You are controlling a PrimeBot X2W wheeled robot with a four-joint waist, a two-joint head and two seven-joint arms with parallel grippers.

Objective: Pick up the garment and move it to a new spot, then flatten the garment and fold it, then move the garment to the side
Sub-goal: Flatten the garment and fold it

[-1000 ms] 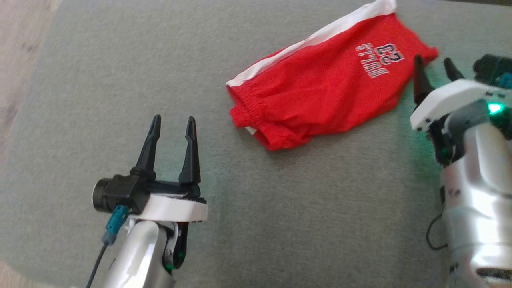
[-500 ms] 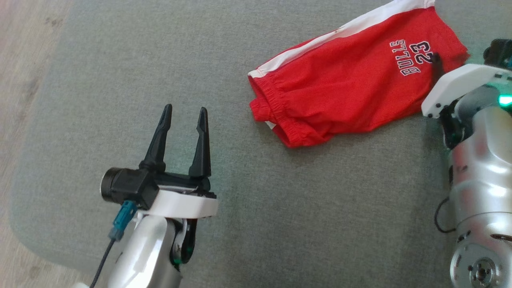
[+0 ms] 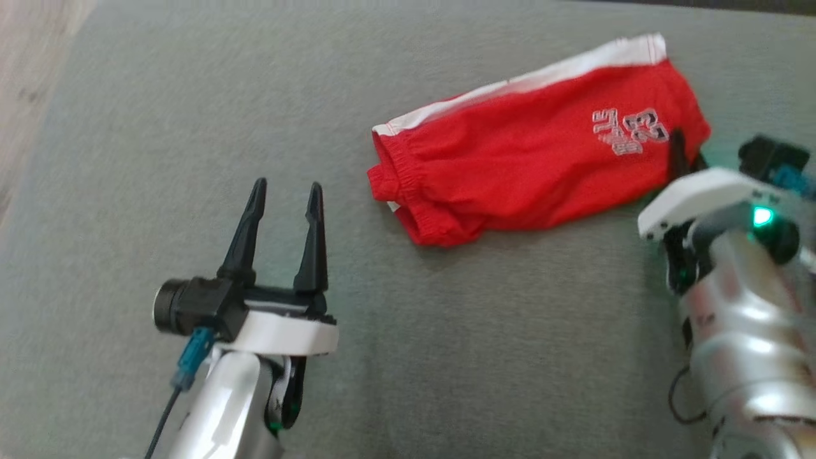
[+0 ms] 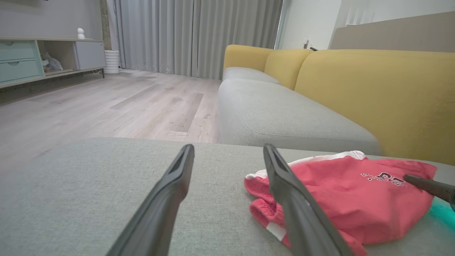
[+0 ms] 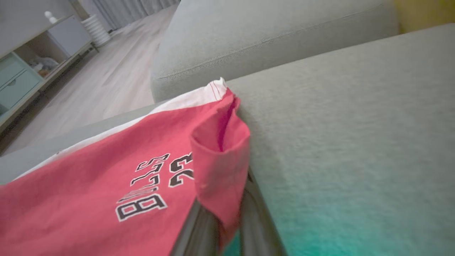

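A grey cushion (image 3: 446, 350) spreads before me, with a yellow-backed sofa (image 4: 355, 89) and pale wood floor (image 4: 106, 103) beyond. The right gripper (image 3: 681, 152) is clenched on a folded bit of hem at the three o'clock end of the red garment (image 3: 523, 166), which lies at one o'clock on the cushion. The left gripper (image 3: 287, 191), at eight o'clock, hangs with fingers spread, holding nothing.

Left gripper (image 3: 287, 185): my fingers stood wide apart, gripping nothing, pointing up the head view.
Left forearm (image 3: 220, 408): silver, at the lower left.
Right gripper (image 3: 679, 140): my fingers were pressed together, pinching a fold of the garment (image 5: 106, 170).
Right forearm (image 3: 746, 331): silver, at the lower right, wrist light (image 3: 760, 217) green.
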